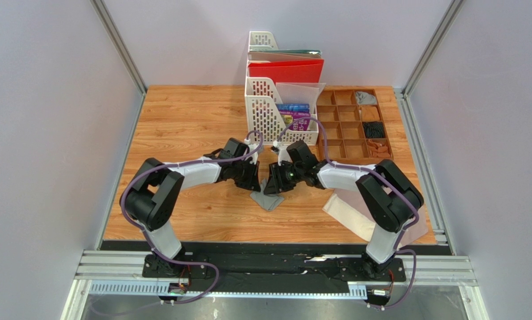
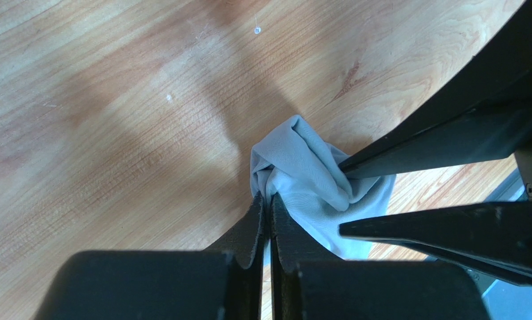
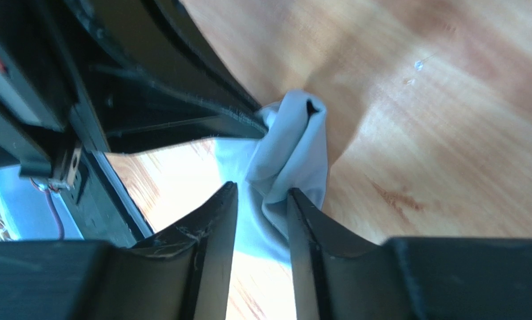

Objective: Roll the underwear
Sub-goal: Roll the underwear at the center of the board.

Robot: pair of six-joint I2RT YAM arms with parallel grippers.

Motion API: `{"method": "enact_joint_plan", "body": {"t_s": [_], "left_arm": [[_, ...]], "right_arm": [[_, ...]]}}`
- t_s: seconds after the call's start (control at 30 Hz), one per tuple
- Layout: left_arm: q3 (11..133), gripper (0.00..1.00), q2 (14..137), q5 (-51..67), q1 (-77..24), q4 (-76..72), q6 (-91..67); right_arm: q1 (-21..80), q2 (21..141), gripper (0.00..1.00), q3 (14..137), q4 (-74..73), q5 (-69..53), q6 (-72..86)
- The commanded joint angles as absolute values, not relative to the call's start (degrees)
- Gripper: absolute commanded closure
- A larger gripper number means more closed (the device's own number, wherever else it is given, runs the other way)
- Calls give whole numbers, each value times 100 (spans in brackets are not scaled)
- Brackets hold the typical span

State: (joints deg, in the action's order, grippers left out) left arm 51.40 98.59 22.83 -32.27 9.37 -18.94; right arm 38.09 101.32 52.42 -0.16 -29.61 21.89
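Observation:
The grey underwear (image 1: 268, 200) lies bunched on the wooden table at mid-front, between the two grippers. My left gripper (image 1: 254, 181) is shut on one edge of it; in the left wrist view the jaws (image 2: 270, 200) pinch the cloth (image 2: 308, 173). My right gripper (image 1: 275, 183) is open, its fingers straddling a fold of the grey cloth (image 3: 288, 153) in the right wrist view (image 3: 262, 189), apart from it on the left side. The pinkish-beige underwear (image 1: 347, 212) lies flat at the front right, partly under the right arm.
A white file rack (image 1: 265, 110) with a red folder and books stands at the back centre. A wooden compartment tray (image 1: 345, 127) holding small items sits to its right. Metal frame posts and walls bound the table sides.

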Motion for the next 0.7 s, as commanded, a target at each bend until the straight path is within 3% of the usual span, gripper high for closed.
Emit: {"method": "enact_joint_plan", "body": {"t_s": [0.0,0.67], "left_arm": [[5203,100,10028,2206,-3270,1002,-1837],[5159,100,9905,2312,-3270,1115,-1722]], "right_arm": [[3823,9677,60,5274,-448,-3094,1697],[3866,9106,51,5353,-888,-2365,1353]]}}
